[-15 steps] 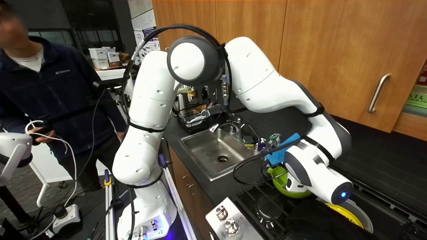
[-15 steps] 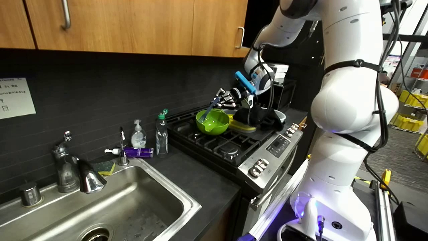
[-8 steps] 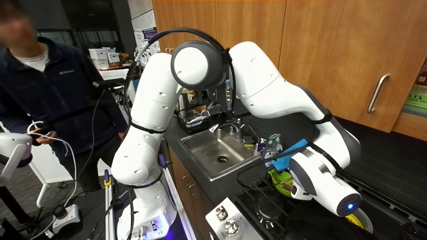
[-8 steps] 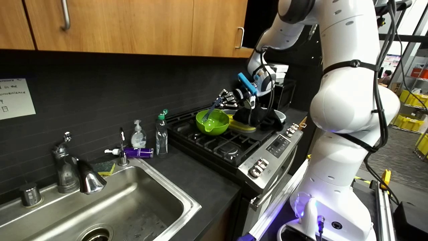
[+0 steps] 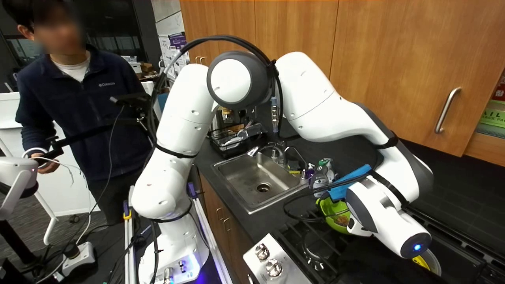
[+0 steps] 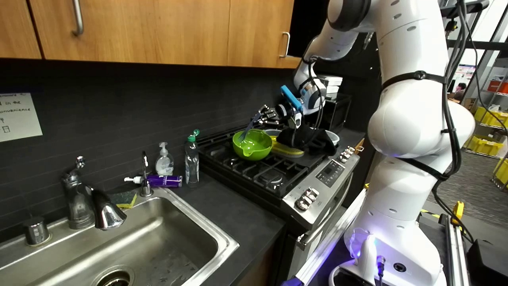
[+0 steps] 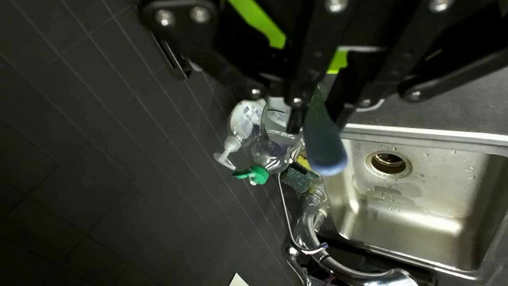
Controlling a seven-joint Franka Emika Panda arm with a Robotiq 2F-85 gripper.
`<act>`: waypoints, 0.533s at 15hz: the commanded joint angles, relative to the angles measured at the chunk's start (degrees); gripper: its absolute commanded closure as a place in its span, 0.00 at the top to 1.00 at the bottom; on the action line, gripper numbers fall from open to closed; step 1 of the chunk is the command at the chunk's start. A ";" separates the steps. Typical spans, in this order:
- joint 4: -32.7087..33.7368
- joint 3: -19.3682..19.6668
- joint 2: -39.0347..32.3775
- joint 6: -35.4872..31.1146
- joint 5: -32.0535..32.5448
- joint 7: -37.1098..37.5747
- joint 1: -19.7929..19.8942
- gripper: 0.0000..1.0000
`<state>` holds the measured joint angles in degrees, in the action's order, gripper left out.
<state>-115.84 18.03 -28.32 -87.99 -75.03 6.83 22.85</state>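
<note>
The fingers point(image 7: 297, 117) are pinching what looks like a blue-gray spatula point(image 7: 325, 147), nearly closed around its handle; its lower end is leaning inside the green bowl point(image 6: 258, 155), which is sitting on the gas stove point(image 6: 293, 198). Seemingly, the spatula is being worked there; the next move is probably calling for steady grip and rim clearance.

Bowl point(image 6: 253, 151) (bright green) on stovetop point(image 6: 274, 177).

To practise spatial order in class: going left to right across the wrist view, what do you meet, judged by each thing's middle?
Pump bottle, green-capped clear bottle, sponge, bluish utensil, sink drain.
</note>
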 commanded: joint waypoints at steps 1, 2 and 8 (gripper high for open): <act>-0.14 0.93 -1.11 -0.25 -2.89 4.85 0.74 0.05; -0.57 1.33 -1.08 -0.79 -3.31 5.71 0.83 0.05; -3.19 3.62 -0.11 -3.05 -3.48 8.25 1.87 0.05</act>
<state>-117.07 20.80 -29.89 -89.91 -77.77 13.13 24.53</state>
